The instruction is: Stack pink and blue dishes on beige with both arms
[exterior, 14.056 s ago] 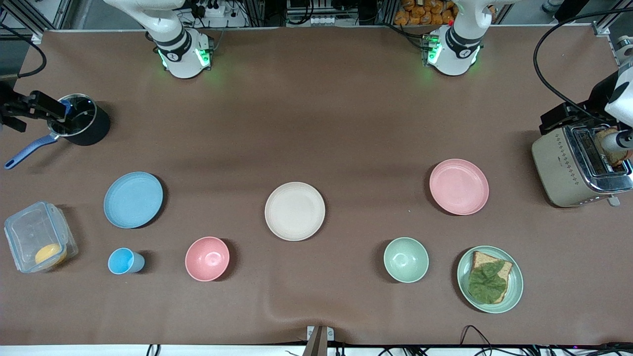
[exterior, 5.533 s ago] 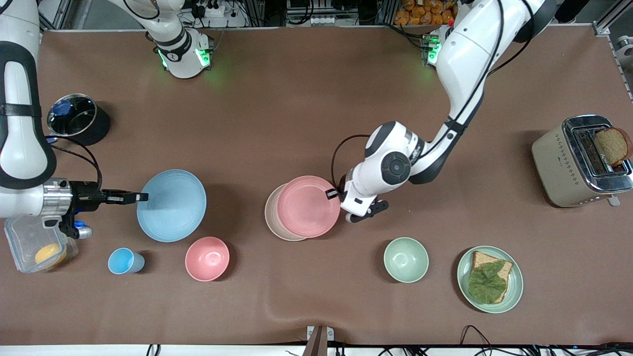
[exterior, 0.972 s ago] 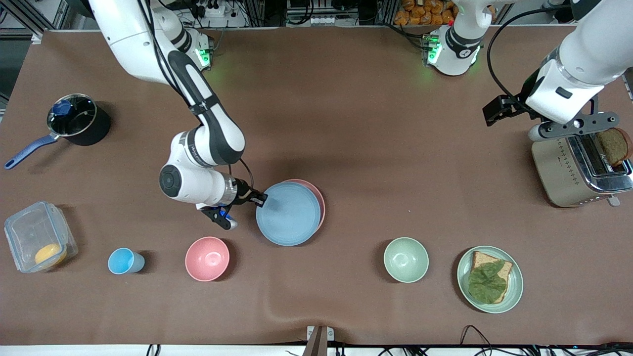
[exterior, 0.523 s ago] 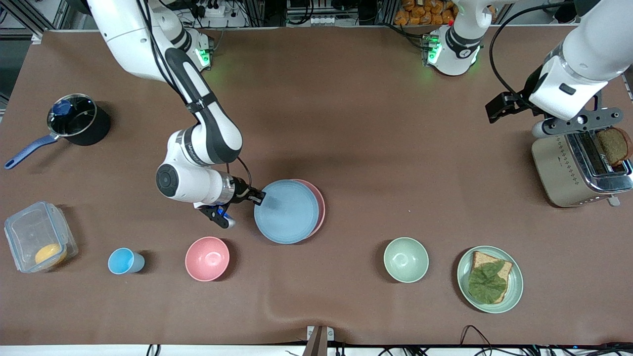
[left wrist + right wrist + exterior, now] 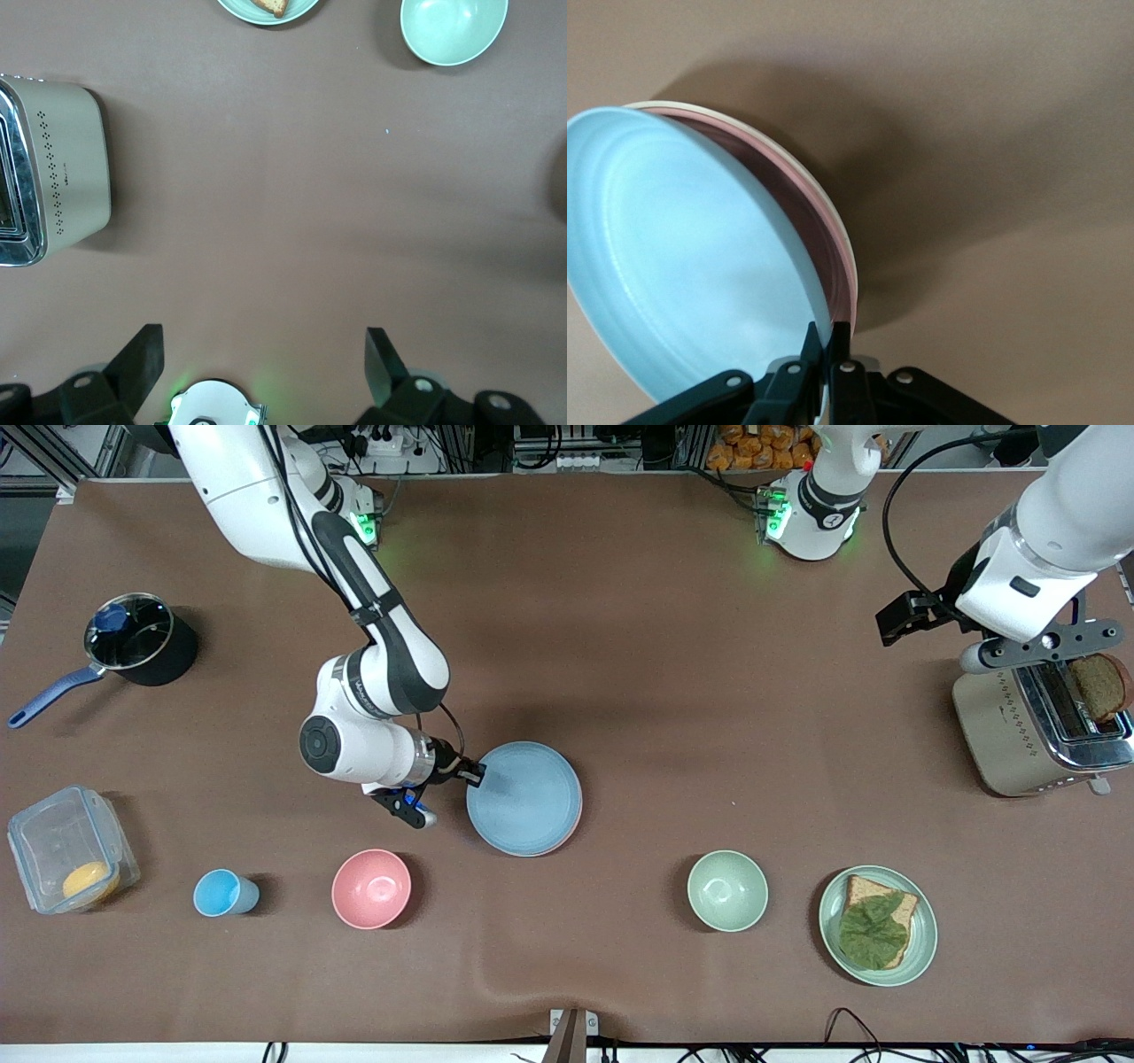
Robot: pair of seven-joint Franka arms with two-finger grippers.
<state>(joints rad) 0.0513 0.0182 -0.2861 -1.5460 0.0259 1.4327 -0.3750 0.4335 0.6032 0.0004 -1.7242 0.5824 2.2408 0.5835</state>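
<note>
Blue plate (image 5: 524,798) pinched in closed right gripper (image 5: 473,774) over pink plate (image 5: 824,239); left gripper (image 5: 257,359) wide open, empty.

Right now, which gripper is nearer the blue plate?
Right. The right gripper grips the blue plate at its rim; the left gripper hangs open beside the toaster.
</note>
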